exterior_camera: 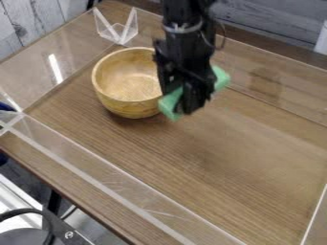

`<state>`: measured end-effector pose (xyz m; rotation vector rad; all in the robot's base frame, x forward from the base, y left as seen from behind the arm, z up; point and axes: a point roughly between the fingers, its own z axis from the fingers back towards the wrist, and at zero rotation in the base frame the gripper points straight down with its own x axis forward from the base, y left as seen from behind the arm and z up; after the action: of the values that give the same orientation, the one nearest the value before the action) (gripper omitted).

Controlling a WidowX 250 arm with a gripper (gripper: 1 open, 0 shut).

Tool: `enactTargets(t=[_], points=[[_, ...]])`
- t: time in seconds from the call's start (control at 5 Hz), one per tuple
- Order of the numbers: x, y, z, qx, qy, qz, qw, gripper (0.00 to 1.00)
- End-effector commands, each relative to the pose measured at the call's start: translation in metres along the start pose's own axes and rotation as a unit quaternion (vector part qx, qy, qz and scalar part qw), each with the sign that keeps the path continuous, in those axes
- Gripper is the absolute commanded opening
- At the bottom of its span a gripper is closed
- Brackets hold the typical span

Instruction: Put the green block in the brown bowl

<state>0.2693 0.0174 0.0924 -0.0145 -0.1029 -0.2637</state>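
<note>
- Your gripper [192,93] is clamped on the green block [196,91], fingers pointing down.
- The block is tilted, its ends showing on both sides of the fingers, slightly blurred.
- The brown bowl [129,84] sits upright just beside your gripper, to its left in the view; you have the block near the rim, outside the bowl's middle.
- Clear folded plastic piece [117,28]: beyond the bowl, well apart from your gripper, on the wooden table [192,177].
</note>
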Motion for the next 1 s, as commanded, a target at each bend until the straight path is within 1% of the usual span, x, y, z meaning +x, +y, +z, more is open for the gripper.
enactTargets(t=[0.0, 0.2, 0.4, 0.8], points=[[0.018, 0.038, 0.022, 0.025, -0.036, 0.037, 0.9984, 0.00], [0.013, 0.077, 0.020, 0.034, -0.031, 0.071, 0.9964, 0.00], [0.005, 0.098, 0.014, 0.038, -0.027, 0.087, 0.9951, 0.00], [0.006, 0.107, -0.007, 0.039, -0.012, 0.088, 0.9953, 0.00]])
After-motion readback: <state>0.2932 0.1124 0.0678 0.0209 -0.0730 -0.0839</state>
